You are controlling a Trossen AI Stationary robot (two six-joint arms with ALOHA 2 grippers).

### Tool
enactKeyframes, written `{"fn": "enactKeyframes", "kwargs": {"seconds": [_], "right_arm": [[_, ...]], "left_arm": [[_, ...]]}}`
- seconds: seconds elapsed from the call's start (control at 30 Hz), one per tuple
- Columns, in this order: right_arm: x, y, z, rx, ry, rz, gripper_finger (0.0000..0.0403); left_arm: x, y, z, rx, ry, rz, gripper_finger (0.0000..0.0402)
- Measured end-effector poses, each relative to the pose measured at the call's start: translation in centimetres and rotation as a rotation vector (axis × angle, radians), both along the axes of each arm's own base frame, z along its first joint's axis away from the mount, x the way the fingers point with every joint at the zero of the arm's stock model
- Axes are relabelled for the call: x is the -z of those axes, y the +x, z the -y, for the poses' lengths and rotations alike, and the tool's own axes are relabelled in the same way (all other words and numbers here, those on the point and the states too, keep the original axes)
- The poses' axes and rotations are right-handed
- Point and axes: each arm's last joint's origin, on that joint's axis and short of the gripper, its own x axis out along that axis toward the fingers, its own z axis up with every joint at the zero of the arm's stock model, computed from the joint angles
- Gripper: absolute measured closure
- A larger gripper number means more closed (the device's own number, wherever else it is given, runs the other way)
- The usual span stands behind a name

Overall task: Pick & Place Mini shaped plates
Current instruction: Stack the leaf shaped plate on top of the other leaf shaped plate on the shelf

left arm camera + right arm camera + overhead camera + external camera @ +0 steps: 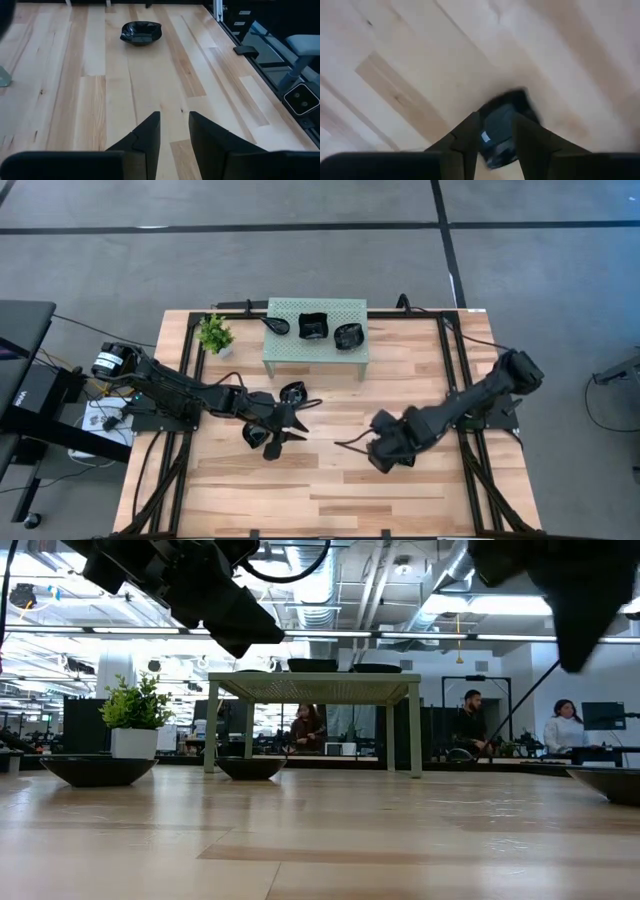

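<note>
Two black mini plates (314, 326) and a black spoon rest on the green perforated stand (300, 352) at the table's far middle. Two more plates (293, 392) (255, 437) lie on the wood beside my left gripper (174, 135), which hovers open with nothing between its fingers. Another black plate (141, 32) lies on the table farther right. My right gripper (496, 137) points down above this plate (502, 125), open and clear of it; in the low view the plate (610, 785) sits on the wood well below that arm.
A small potted plant (214, 333) stands at the far left beside the stand. Black frame rails (455, 370) run along the table's sides. Bare wood lies between the two arms and along the near edge. People sit in the room beyond the table.
</note>
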Motion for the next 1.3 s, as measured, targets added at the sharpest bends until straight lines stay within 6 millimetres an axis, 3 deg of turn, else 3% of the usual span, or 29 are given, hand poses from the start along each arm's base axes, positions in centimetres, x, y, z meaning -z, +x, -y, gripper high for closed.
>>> {"fn": "enactKeyframes", "kwargs": {"seconds": [0.17,0.37,0.57,0.87,1.3], "right_arm": [[1.5,-0.4,-1.3,0.164,0.075,0.047,0.0294],[2.7,-0.7,-2.8,0.204,0.139,0.11,0.0294],[5.4,-0.6,-4.2,0.232,0.119,0.016,0.0294],[8.3,1.0,-3.5,0.237,0.093,-0.073,0.0294],[8.6,0.5,-2.6,0.251,0.035,-0.185,0.0297]], "left_arm": [[0.0,0.0,0.0,0.0,0.0,0.001,0.0298],[-0.1,0.0,0.0,0.004,0.005,0.01,0.0298],[-0.2,0.2,-0.5,-0.009,0.009,0.031,0.0298],[-0.7,0.8,-1.9,-0.06,-0.002,0.088,0.0298],[-0.8,0.8,-1.9,-0.067,-0.012,0.09,0.0298]]}}
